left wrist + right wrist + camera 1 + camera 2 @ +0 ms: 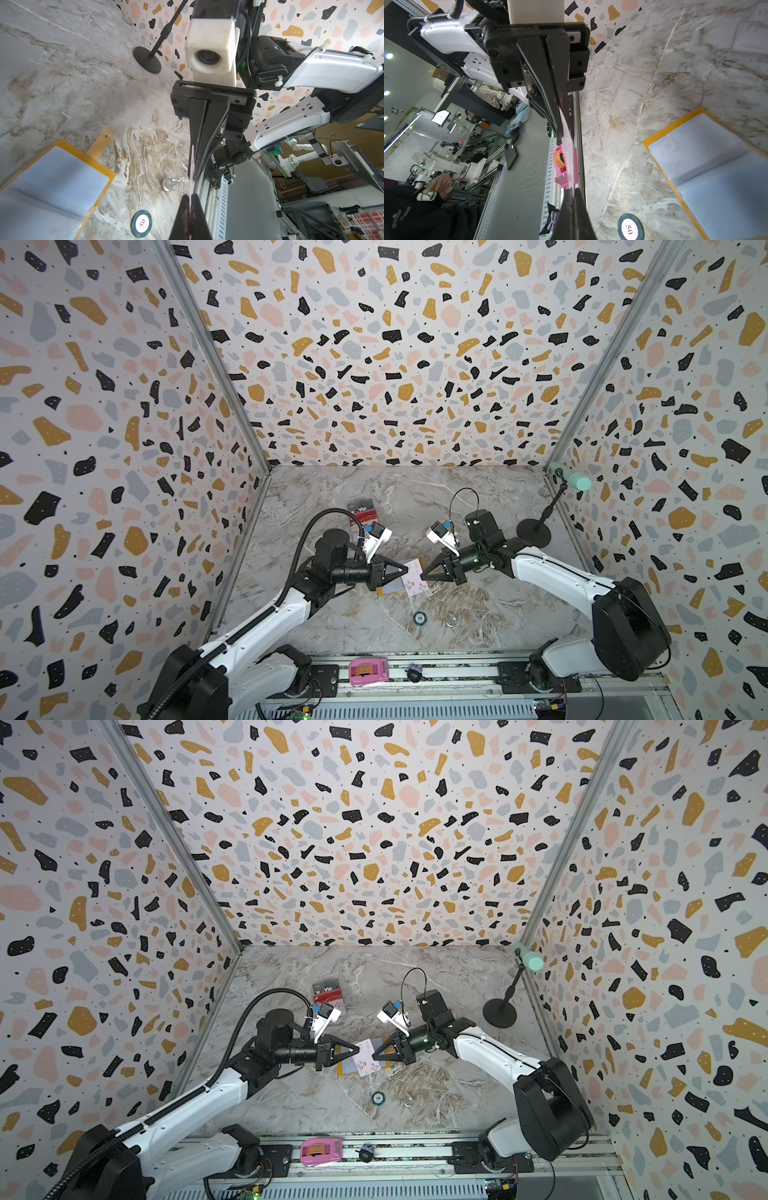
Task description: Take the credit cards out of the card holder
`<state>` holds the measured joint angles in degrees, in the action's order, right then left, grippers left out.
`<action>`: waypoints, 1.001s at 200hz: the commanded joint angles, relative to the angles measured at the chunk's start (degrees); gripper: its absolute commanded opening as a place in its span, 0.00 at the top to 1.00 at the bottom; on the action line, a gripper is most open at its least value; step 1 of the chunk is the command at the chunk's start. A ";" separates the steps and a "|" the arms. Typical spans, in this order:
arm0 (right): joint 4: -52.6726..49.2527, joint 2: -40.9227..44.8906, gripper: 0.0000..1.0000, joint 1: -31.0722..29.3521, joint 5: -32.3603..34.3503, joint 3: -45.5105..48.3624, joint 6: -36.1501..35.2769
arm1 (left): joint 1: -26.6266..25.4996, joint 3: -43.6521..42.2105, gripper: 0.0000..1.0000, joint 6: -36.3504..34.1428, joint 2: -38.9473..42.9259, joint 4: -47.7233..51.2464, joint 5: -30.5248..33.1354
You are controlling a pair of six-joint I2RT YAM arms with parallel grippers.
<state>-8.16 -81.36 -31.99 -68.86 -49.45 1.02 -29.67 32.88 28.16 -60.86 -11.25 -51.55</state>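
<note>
Both tools closed: left gripper (405, 571) and right gripper (423, 575) pinch opposite ends of white card (415, 585), held in air above open card holder (347, 1064). Holder lies flat mid-table, nearer front edge. Toward back edge, left of middle: black card (362, 506) and red card (355, 520), overlapping.

Below frame centre, the left gripper (405, 571) and right gripper (422, 575) both pinch the white card (415, 587) (tips nearly meeting) over the mustard card holder (390, 588).
</note>
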 commanded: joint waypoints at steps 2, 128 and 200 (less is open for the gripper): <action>0.80 1.17 0.96 -0.36 2.95 -0.93 1.59 | 0.09 -0.19 1.00 1.59 0.50 -5.06 0.03; 52.74 13.00 0.25 -2.39 24.14 20.69 40.79 | 0.38 -7.66 1.00 17.79 5.99 -27.74 19.82; 71.35 9.38 0.42 -7.01 32.02 22.47 49.45 | 0.65 -13.14 1.00 25.75 8.13 -42.12 22.90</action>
<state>51.70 -70.46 -38.33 -40.03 -27.24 44.91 -29.30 21.52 49.65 -53.15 -43.20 -29.89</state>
